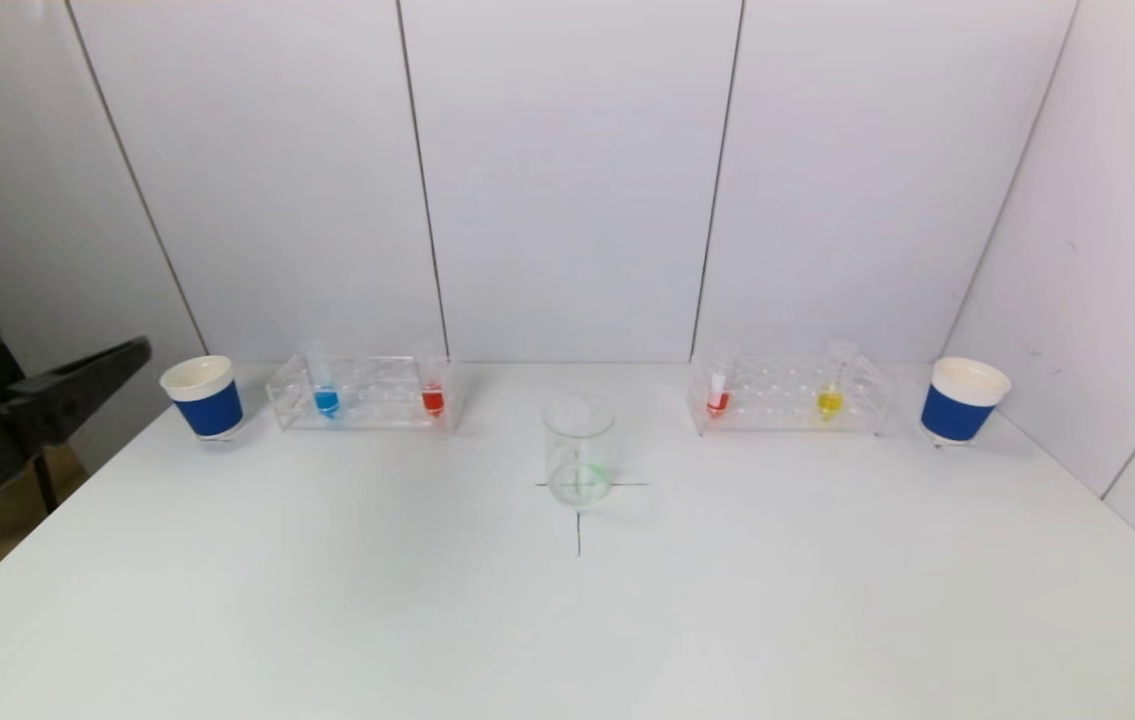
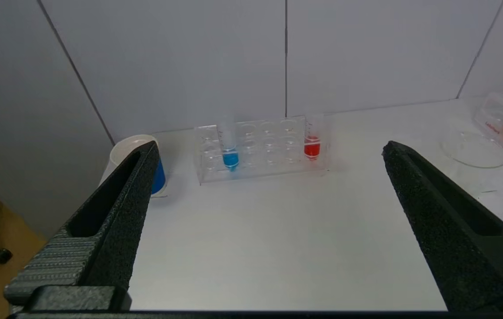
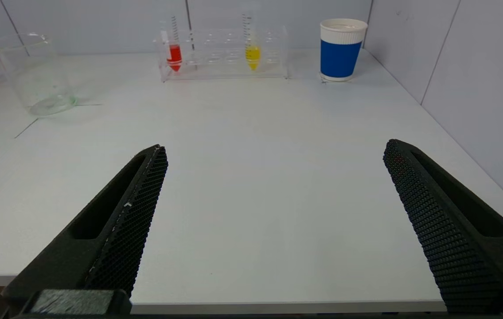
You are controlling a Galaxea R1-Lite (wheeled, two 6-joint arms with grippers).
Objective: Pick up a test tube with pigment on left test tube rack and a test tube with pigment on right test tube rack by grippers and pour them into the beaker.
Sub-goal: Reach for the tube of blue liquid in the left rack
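The clear left test tube rack (image 1: 377, 385) holds a blue-pigment tube (image 1: 325, 400) and a red-pigment tube (image 1: 433, 398). In the right test tube rack (image 1: 777, 385) stand a red-pigment tube (image 1: 718, 400) and a yellow-pigment tube (image 1: 830, 400). Between the racks, an empty glass beaker (image 1: 578, 450) stands on a cross mark. My left gripper (image 2: 270, 146) is open, raised beside the table's left edge, well short of the left rack (image 2: 260, 148). Off the table's near edge, my right gripper (image 3: 276, 146) is open and far from the right rack (image 3: 224, 53). It is out of the head view.
A blue-sleeved paper cup (image 1: 204, 397) stands left of the left rack and another cup (image 1: 962, 400) right of the right rack. White wall panels close off the back and right side. The white table (image 1: 327, 600) spreads wide in front of the racks.
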